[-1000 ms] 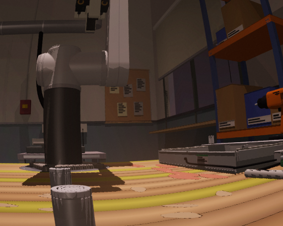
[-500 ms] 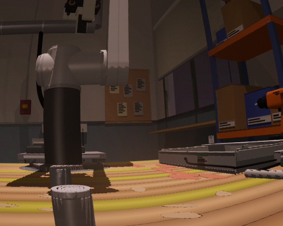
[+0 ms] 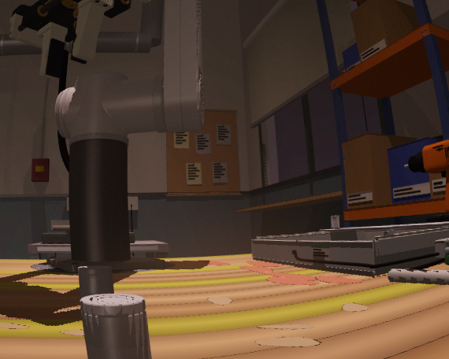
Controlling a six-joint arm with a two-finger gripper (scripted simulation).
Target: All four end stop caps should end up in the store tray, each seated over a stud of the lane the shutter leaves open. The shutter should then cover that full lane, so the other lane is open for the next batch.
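Observation:
On the wooden bench near the camera, at the left, stand two grey ribbed end stop caps: one (image 3: 115, 324) close in the foreground and a second (image 3: 95, 280) just behind it, in front of the arm's dark base column. The grey store tray (image 3: 351, 246) lies flat on the bench at the right, its lanes, studs and shutter too low to make out from here. A long, thin light-grey rod lies in front of the tray's right end. My gripper (image 3: 62, 59) hangs high above the left of the bench, well above the standing caps, open and holding nothing.
The arm's base column (image 3: 99, 197) rises just behind the standing caps. An orange drill (image 3: 444, 169) sits at the right edge above the tray. Blue and orange shelving with boxes (image 3: 383, 173) stands behind the tray. The middle of the bench is bare wood.

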